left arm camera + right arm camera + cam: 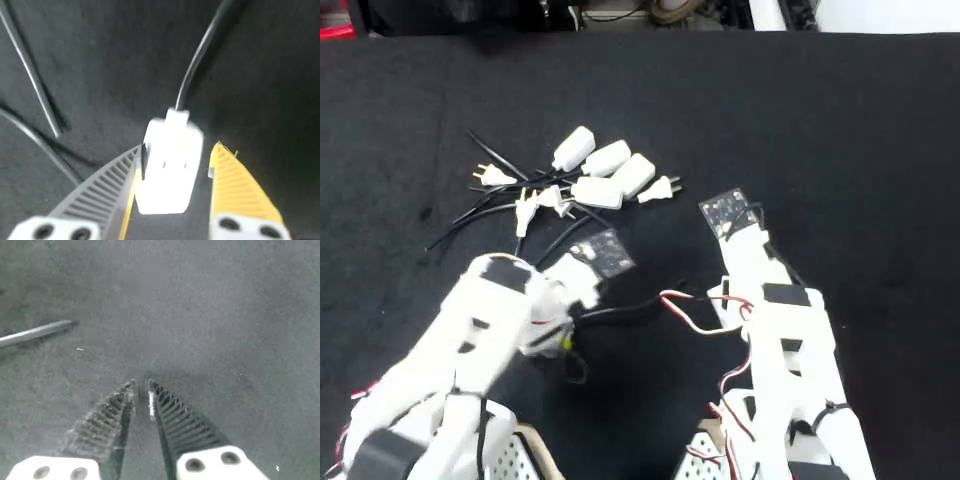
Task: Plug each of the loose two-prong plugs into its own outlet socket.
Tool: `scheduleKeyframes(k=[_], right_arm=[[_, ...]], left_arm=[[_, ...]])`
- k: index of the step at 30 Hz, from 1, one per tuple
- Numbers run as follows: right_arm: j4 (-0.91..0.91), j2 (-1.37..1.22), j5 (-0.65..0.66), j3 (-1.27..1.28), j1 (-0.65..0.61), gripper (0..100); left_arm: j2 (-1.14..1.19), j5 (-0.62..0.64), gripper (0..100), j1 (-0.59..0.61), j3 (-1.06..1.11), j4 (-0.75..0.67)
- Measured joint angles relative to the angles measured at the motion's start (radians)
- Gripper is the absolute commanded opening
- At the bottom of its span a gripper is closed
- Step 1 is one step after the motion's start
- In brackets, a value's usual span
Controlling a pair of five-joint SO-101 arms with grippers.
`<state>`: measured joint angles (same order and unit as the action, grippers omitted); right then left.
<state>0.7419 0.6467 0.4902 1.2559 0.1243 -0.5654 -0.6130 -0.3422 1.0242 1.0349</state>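
Several white oblong outlet sockets [608, 157] and small white two-prong plugs [660, 188] lie in a cluster on black cables [490, 153] at the table's middle. In the left wrist view a white oblong connector piece [170, 165] with a black cable [197, 55] sits deep between the fingers of my left gripper [180, 146]. The grey finger [107, 185] touches it and a thin dark gap separates it from the yellow finger [235, 185], so the gripper is open around it. My right gripper [141, 385] is shut on nothing, just above bare cloth.
The table is covered in black cloth [840, 130]. The left arm [490, 310] comes from the near left, the right arm [770, 300] from the near right of the cluster. Thin black cables [35, 80] lie beside the left gripper. A thin black cable end [37, 332] lies near the right gripper.
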Motion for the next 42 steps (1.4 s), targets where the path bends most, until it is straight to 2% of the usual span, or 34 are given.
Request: scheduleKeyframes(k=[4,7,9,16,21,27,32,34,37,40,42], right_arm=[[0.0,0.0,-0.002,0.0,0.041,3.9],[0.0,0.0,-0.002,0.0,0.046,3.9],[0.0,0.0,-0.002,0.0,0.046,3.9],[0.0,0.0,-0.002,0.0,0.046,3.9],[0.0,0.0,-0.002,0.0,0.046,3.9],[0.0,0.0,-0.002,0.0,0.046,3.9],[0.0,0.0,-0.002,0.0,0.046,3.9],[0.0,0.0,-0.002,0.0,0.046,3.9],[-0.003,0.0,-0.002,0.0,0.046,3.9],[-0.025,0.0,-0.002,0.0,0.046,3.9],[-0.029,0.0,-0.002,0.0,0.046,3.9]], left_arm=[[-0.005,0.086,23,-0.048,0.0,-0.072],[-0.005,0.086,31,-0.018,0.0,-0.083],[-0.005,0.06,35,0.023,0.0,-0.078],[-0.005,-0.117,35,0.068,0.003,0.0],[-0.005,-0.16,35,0.068,0.005,0.032],[0.029,-0.212,35,0.074,0.072,-0.094],[0.086,-0.238,34,0.152,0.074,-0.16],[0.106,-0.238,30,0.172,0.074,-0.164],[0.12,-0.238,18,0.172,0.074,-0.164],[0.12,-0.238,6,0.135,0.074,-0.16],[0.12,-0.239,3,0.092,0.074,-0.158]])
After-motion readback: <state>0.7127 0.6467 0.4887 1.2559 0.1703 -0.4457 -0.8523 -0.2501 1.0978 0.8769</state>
